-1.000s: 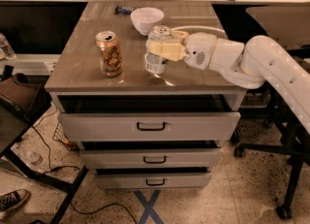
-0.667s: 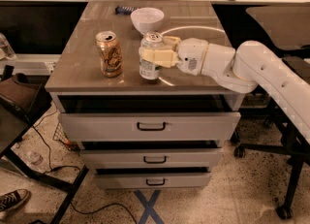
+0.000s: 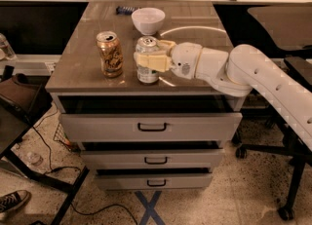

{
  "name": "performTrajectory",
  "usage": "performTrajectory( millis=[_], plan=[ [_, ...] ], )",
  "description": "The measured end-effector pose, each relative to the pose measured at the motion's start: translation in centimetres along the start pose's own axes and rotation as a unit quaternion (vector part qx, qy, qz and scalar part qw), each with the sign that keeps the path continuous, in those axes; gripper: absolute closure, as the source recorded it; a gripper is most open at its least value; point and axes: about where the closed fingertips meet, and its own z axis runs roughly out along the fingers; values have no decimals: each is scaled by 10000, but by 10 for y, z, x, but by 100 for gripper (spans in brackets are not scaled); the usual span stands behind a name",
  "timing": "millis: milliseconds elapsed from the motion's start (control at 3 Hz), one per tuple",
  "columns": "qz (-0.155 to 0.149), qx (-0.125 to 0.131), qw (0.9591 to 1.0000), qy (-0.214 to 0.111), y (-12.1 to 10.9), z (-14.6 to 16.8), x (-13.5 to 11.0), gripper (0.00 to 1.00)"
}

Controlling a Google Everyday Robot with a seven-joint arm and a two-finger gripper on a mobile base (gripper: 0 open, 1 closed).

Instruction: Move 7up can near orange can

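Observation:
The 7up can (image 3: 146, 72), whitish-silver with a silver top, stands upright near the front edge of the brown cabinet top (image 3: 83, 63). My gripper (image 3: 150, 56) reaches in from the right and is opening around it, pale fingers (image 3: 152, 63) wrapped across its middle. The orange can (image 3: 110, 54), orange-gold with an opened tab, stands upright just left of it, a small gap between them.
A white bowl (image 3: 147, 20) sits behind the cans. A small dark blue object (image 3: 124, 9) lies at the back. The cabinet has three drawers (image 3: 151, 127) below. A chair base (image 3: 287, 180) stands at the right, cables and a shoe (image 3: 12, 201) on the floor at left.
My gripper has carried the 7up can leftward along the cabinet top, closing the gap to the orange can. The orange can has not moved.

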Motion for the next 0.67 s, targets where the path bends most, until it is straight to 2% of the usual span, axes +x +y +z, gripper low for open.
performTrajectory(
  millis=[667],
  plan=[
    [-5,-42,10000,-1,3,4,-1,38]
  ],
)
